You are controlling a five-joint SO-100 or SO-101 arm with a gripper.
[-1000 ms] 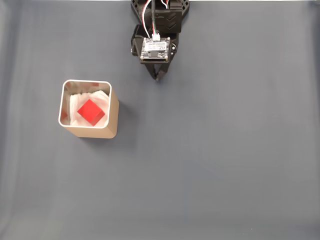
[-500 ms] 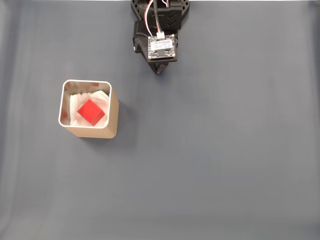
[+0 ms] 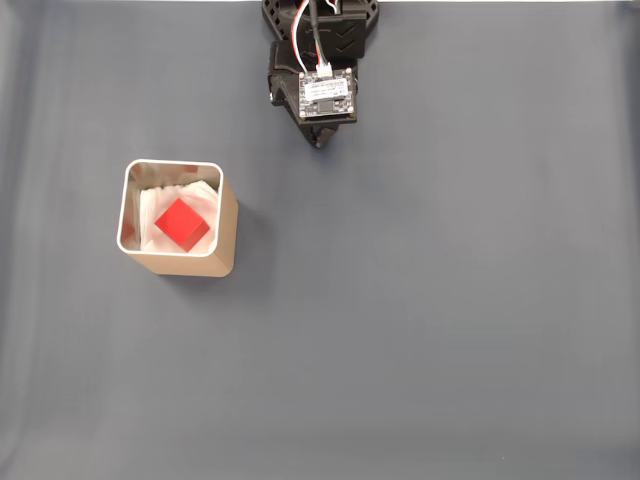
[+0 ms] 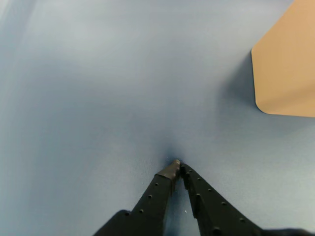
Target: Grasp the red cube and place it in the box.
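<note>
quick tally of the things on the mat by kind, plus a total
red cube: 1, lying inside the box
box: 1
robot claw: 1, tips together, away from the box
total: 3

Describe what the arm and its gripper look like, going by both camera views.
The arm is black plastic with chevron-shaped cutouts on its upper housing. A small circuit board with a white label sits on the wrist, fed by red, white and black wires. The gripper has two slim matte-black fingers that taper to points, each dotted with rows of small holes.
</note>
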